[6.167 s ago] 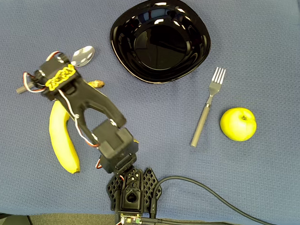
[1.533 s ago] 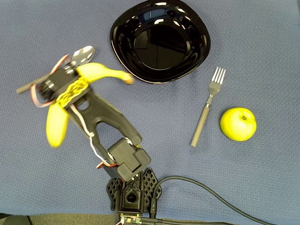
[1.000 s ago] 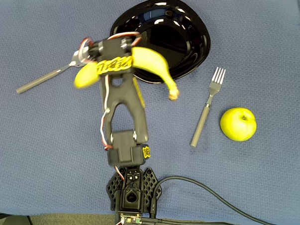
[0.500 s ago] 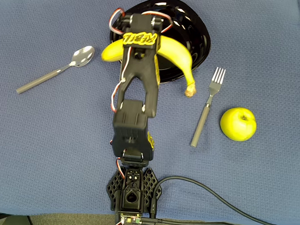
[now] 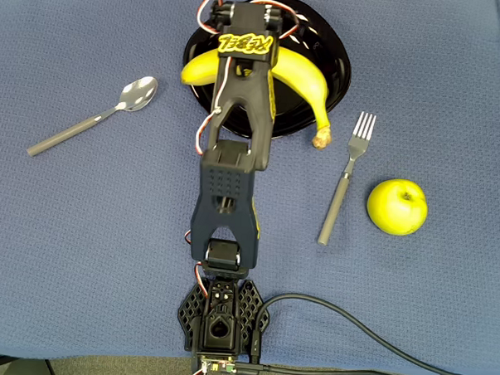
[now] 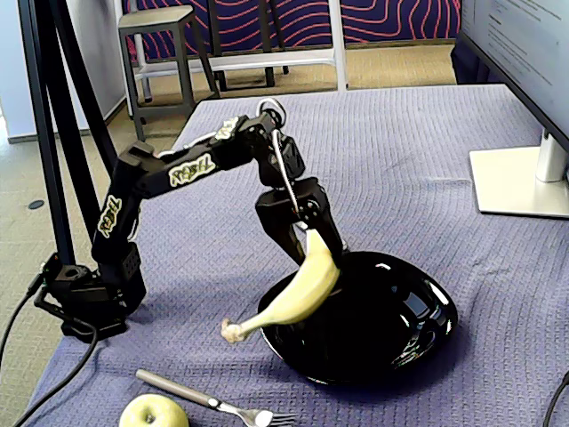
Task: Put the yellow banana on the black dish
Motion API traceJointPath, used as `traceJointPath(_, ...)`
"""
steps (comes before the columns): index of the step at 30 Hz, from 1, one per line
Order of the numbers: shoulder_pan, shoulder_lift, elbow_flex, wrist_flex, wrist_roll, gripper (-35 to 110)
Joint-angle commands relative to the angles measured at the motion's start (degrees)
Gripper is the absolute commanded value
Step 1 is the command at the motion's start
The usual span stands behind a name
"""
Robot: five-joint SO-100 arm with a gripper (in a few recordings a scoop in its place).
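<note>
yellow banana (image 6: pixel 302 285), clenched in the gripper (image 6: pixel 307 233), has swung from beside the spoon (image 5: pixel 95 118) to above the dish (image 6: pixel 418 334); lowering and release remain.

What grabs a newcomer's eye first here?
The yellow banana hanging from the gripper above the near rim of the black dish, stem end sticking out past the dish. Next, the green apple beside the fork, right of the arm in the overhead view.
</note>
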Motion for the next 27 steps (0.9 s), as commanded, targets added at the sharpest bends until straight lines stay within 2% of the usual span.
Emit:
traceJointPath(1, 1.14, -2.46, -12.22, 1.05, -0.18, 0)
traceJointPath(10, 1.58, -9.76, -19.95, -0.18, 0.26, 0)
traceJointPath(20, 2.9, -14.85, -19.42, -1.41, 1.23, 0)
traceJointPath(27, 3.43, -15.82, -17.93, -2.81, 0.62, 7)
